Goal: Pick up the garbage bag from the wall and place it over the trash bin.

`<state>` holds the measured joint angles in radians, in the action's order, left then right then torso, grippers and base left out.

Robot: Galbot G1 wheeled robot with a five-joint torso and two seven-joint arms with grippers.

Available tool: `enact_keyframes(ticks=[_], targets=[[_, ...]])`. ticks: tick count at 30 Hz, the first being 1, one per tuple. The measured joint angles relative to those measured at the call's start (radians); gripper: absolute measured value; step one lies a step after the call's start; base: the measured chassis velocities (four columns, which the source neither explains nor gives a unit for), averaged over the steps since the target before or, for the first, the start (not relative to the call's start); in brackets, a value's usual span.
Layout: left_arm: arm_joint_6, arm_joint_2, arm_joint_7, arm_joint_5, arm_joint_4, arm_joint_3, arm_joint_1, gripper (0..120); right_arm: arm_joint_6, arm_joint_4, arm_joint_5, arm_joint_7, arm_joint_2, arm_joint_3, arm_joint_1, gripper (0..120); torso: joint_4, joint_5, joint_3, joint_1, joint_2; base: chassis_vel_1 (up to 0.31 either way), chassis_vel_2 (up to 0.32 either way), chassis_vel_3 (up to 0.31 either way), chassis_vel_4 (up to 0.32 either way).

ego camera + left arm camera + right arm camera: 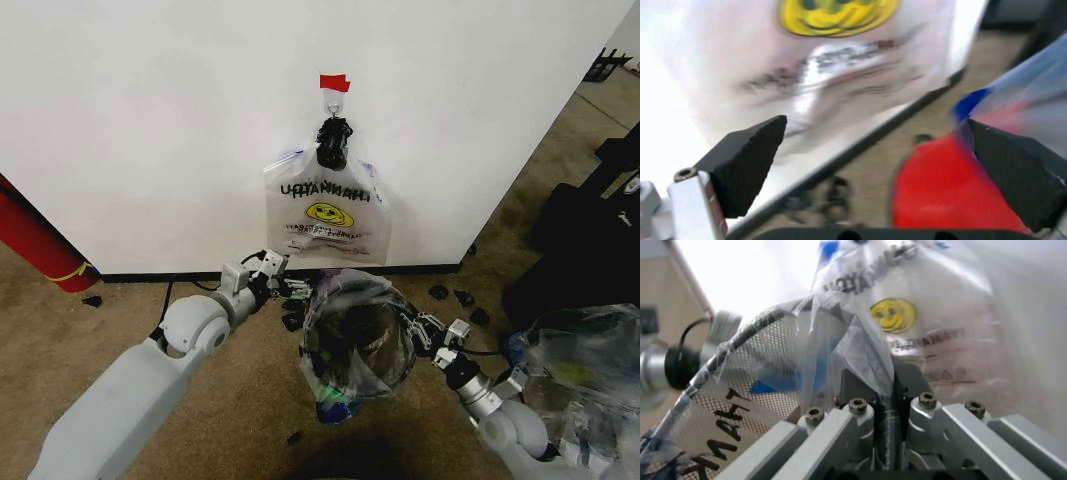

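Observation:
The garbage bag (372, 300), thin and see-through, is draped around the black wire-mesh trash bin (352, 340), which my right gripper holds up above the carpet. My right gripper (408, 320) is at the bin's right rim. In the right wrist view its fingers are shut on the garbage bag's plastic (860, 350) where it folds over the mesh rim (767, 380). My left gripper (293, 292) stands open by the bin's left side. Its black pads (747, 165) are wide apart, and the bag's blue trim (973, 102) touches the far pad.
A flat bundle of like bags (325, 210) hangs by a black clip (333, 143) from the hook under red tape (334, 82). A red cylinder (35, 240) leans at the left. A big clear sack (590, 370) and dark gear (590, 240) stand at the right.

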<state>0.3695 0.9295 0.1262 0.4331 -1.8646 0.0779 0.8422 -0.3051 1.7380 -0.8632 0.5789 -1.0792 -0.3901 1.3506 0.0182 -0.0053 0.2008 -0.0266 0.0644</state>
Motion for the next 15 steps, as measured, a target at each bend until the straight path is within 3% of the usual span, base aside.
enact_keyframes(ticks=[4, 9, 12, 15], targets=[[-0.021, -0.022, -0.004, -0.065, 0.014, 0.009, 0.021, 100, 0.018, 0.001, -0.053, -0.051, -0.001, 0.009, -0.011, 1, -0.0005, -0.0001, 0.000, 0.000, 0.000, 0.000, 0.000, 0.000, 0.000], [-0.062, -0.005, -0.110, -0.095, 0.009, 0.015, 0.037, 100, 0.025, 0.001, -0.098, -0.099, -0.008, 0.009, -0.007, 1, -0.0001, -0.0001, 0.000, 0.000, 0.000, 0.000, 0.000, 0.000, 0.000], [-0.082, 0.008, -0.159, -0.060, -0.035, 0.015, 0.055, 100, 0.025, -0.003, -0.102, -0.106, -0.013, 0.007, -0.004, 1, 0.0001, 0.0001, 0.000, 0.000, 0.000, 0.000, 0.000, 0.000, 0.000], [-0.123, 0.009, -0.137, -0.007, -0.045, 0.006, 0.058, 100, 0.025, -0.007, -0.100, -0.103, -0.015, 0.012, -0.006, 1, -0.0002, 0.0002, 0.000, 0.000, 0.000, 0.000, 0.000, 0.000, 0.000]])
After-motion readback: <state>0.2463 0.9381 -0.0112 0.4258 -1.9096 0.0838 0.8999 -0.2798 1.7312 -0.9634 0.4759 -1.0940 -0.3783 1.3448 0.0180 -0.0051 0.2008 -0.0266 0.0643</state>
